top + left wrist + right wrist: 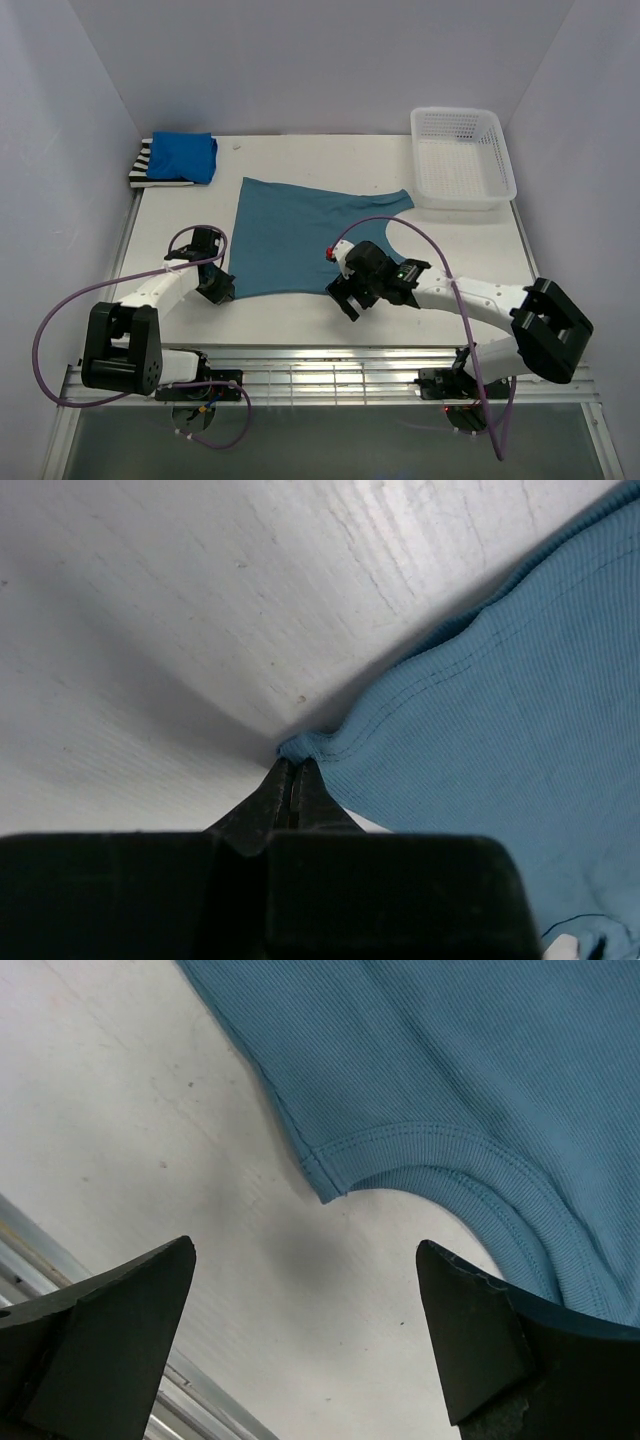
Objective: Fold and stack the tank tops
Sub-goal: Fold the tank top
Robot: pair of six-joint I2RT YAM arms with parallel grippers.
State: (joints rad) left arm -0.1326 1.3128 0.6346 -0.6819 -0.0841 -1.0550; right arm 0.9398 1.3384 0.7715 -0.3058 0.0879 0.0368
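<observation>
- Teal tank top [300, 235] lies spread flat mid-counter [280, 320], presumably laid out for folding.
- Left claw [292, 772] is closed, pinching the top's near-left corner: a hold for lifting that edge over.
- Right claw [305, 1260] is wide open above the near-right corner, not touching it; it is likely lining up the matching grip.
- Royal blue top [185, 155] sits folded on the striped top [142, 172] at far left: the stack.

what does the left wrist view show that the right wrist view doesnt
Only left wrist: the left gripper shut, pinching a hemmed corner of the teal tank top. Only right wrist: the right gripper open, its fingers wide apart above the white table, with another stitched corner of the top lying ahead of them, ungripped. Both: the same ribbed teal cloth on the table.
</observation>
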